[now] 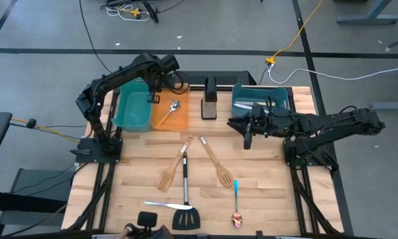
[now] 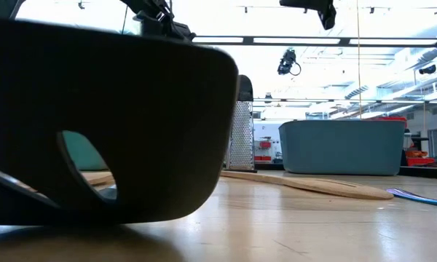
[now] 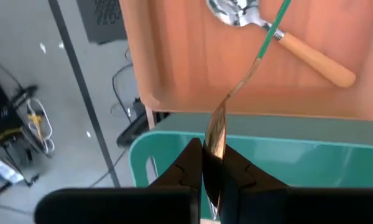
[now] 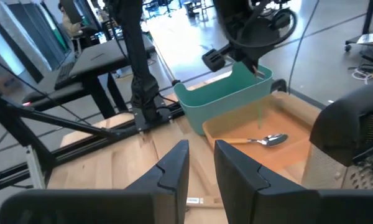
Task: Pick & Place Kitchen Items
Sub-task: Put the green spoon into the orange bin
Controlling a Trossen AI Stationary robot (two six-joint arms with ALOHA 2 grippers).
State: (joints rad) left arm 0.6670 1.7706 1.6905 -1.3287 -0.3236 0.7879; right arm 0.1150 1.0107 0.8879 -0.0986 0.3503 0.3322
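My left gripper (image 3: pixel 212 158) is shut on a thin utensil with a gold end and a green handle (image 3: pixel 275 23). It is above the edge where the orange tray (image 1: pixel 178 119) meets the teal bin (image 1: pixel 132 109), and it also shows in the right wrist view (image 4: pixel 236 56). A silver spoon with a wooden handle (image 1: pixel 172 110) lies flat in the tray. My right gripper (image 1: pixel 247 138) is open and empty, high over the table in front of the blue bin (image 1: pixel 260 99). Two wooden spatulas (image 1: pixel 169 169) (image 1: pixel 216 162), a black turner (image 1: pixel 186 202), a silver knife (image 1: pixel 162 205) and a blue-handled spoon (image 1: pixel 236 199) lie flat on the table. My left gripper pinches the utensil's gold end (image 3: pixel 215 134) between its two fingers. The fingers come from above and point down, along the utensil. The utensil hangs below them, green handle (image 4: pixel 261 106) downward, lifted clear above the orange tray.
A steel grater (image 1: pixel 209 99) stands between the orange tray and the blue bin. In the low view the black turner's blade (image 2: pixel 116 116) fills the near left. Bare wood lies between the trays and the loose utensils.
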